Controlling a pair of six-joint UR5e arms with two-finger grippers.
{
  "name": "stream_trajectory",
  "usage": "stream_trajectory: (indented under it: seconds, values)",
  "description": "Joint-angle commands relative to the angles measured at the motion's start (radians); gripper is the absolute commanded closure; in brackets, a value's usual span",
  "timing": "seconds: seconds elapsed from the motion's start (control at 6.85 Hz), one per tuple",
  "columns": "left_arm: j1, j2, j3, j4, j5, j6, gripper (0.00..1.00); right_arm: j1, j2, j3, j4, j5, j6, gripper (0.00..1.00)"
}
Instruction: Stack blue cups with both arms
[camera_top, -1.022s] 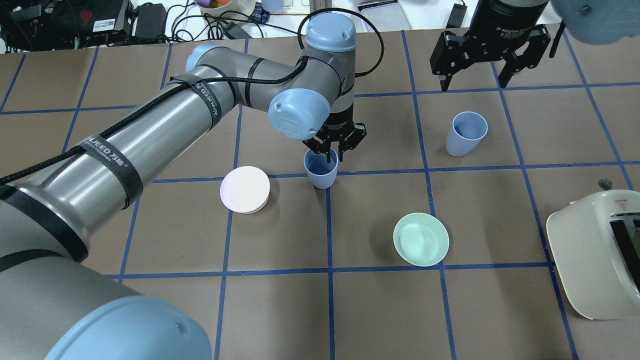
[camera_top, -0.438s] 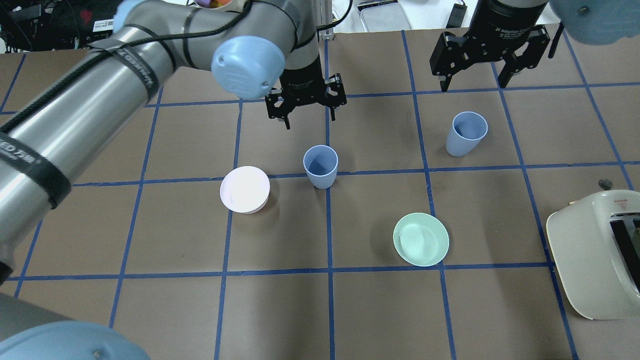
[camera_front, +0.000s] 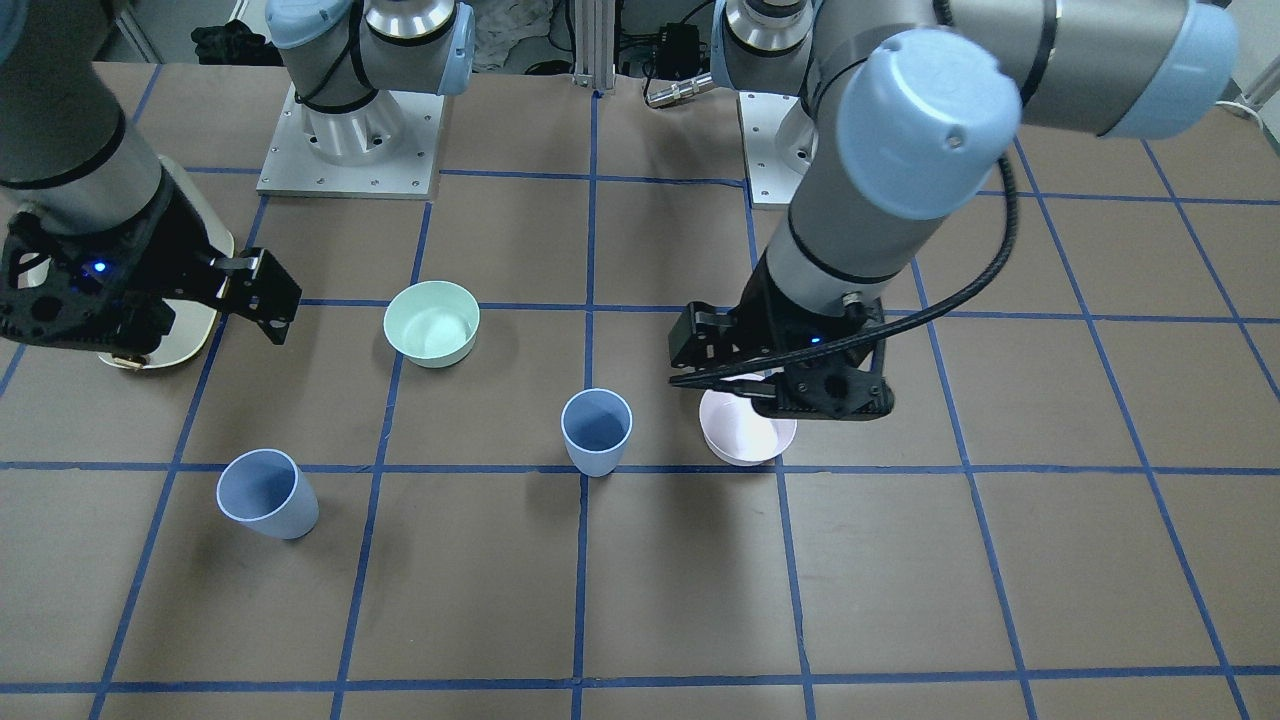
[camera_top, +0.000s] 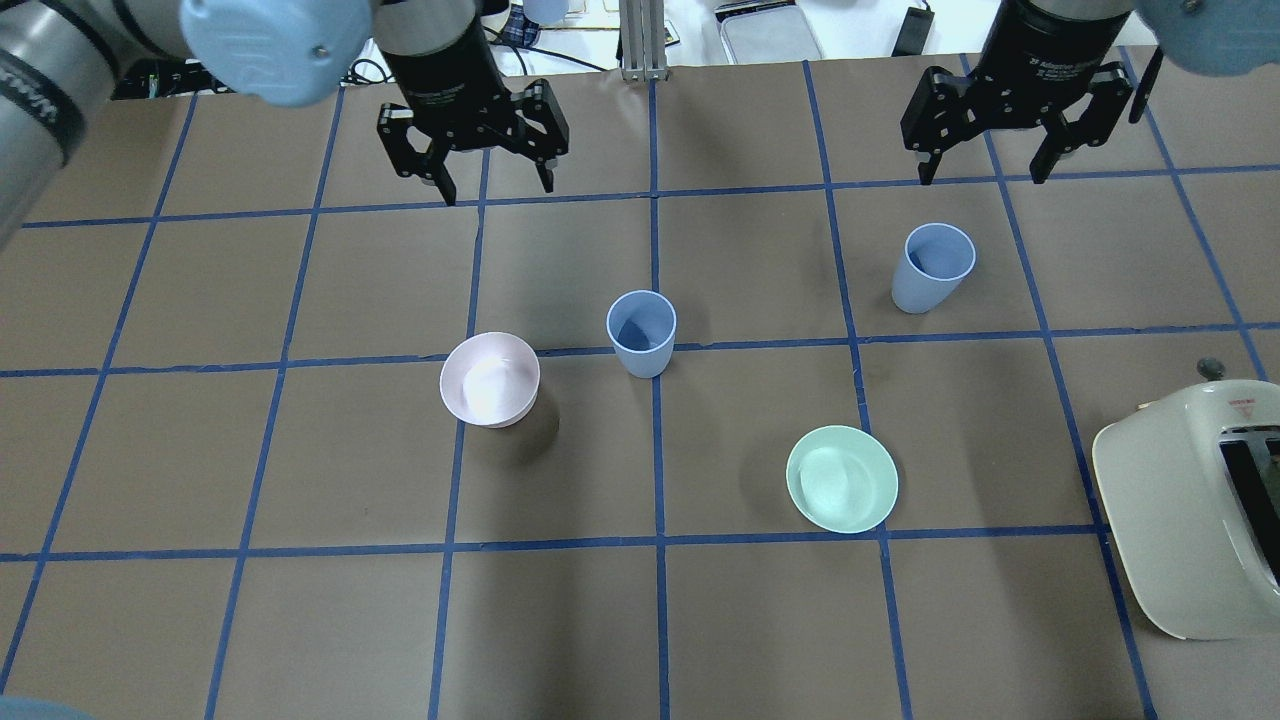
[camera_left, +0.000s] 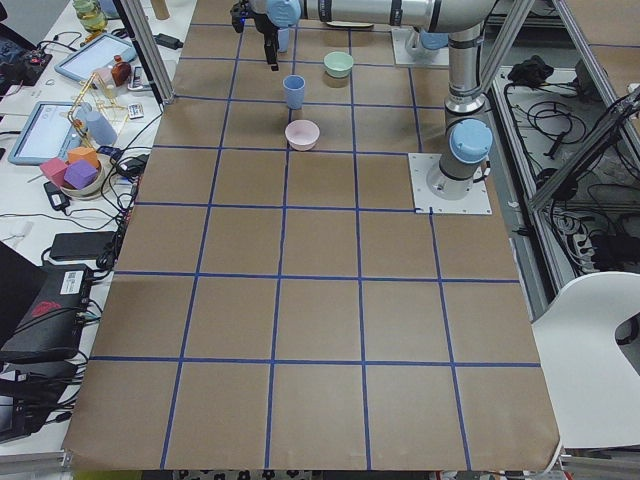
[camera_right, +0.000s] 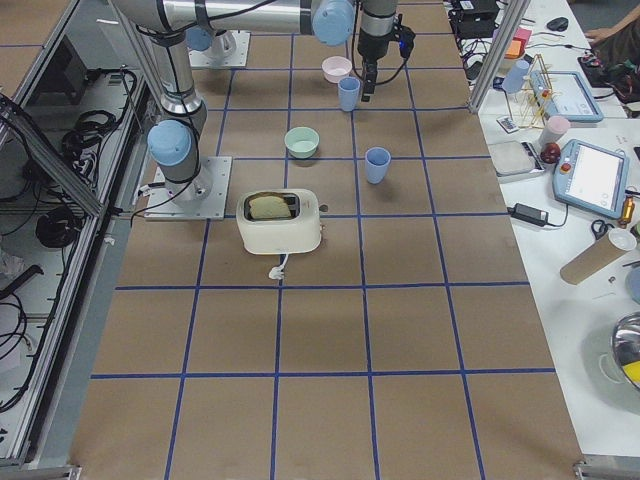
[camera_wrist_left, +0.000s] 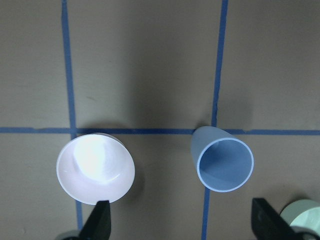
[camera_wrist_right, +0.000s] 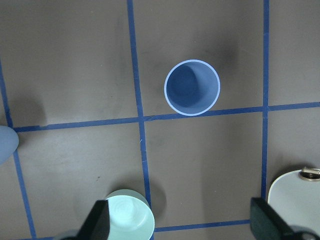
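Note:
Two blue cups stand upright and apart on the brown table. One cup (camera_top: 641, 333) is at the centre, also in the front view (camera_front: 597, 431) and the left wrist view (camera_wrist_left: 222, 162). The other cup (camera_top: 932, 267) is to the right, but at the left in the front view (camera_front: 267, 493), and also seen in the right wrist view (camera_wrist_right: 192, 87). My left gripper (camera_top: 497, 190) is open and empty, high above the table, far-left of the centre cup. My right gripper (camera_top: 982, 178) is open and empty, high above the table just beyond the right cup.
A pale pink bowl (camera_top: 489, 378) sits left of the centre cup. A mint-green bowl (camera_top: 841, 478) sits near-right of it. A cream toaster (camera_top: 1190, 510) stands at the right edge. Cables and devices lie beyond the table's far edge.
My left gripper has left the centre cup's rim, risen and moved far-left, and its fingers now stand wide open. The cup stayed in place. My right gripper shifted slightly right.

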Motion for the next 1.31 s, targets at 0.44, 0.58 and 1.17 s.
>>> stream_trajectory:
  seconds: [0.44, 0.58, 1.17]
  values:
    - [0.039, 0.299, -0.305, 0.149, 0.067, 0.1, 0.0, -0.139, 0.16, 0.239, -0.404, 0.003, -0.095, 0.0]
    - [0.034, 0.301, -0.31, 0.186, 0.11, 0.1, 0.0, -0.142, 0.174, 0.242, -0.415, 0.004, -0.093, 0.07]
    - [0.037, 0.309, -0.301, 0.141, 0.105, 0.088, 0.0, -0.142, 0.216, 0.259, -0.469, 0.007, -0.08, 0.56]
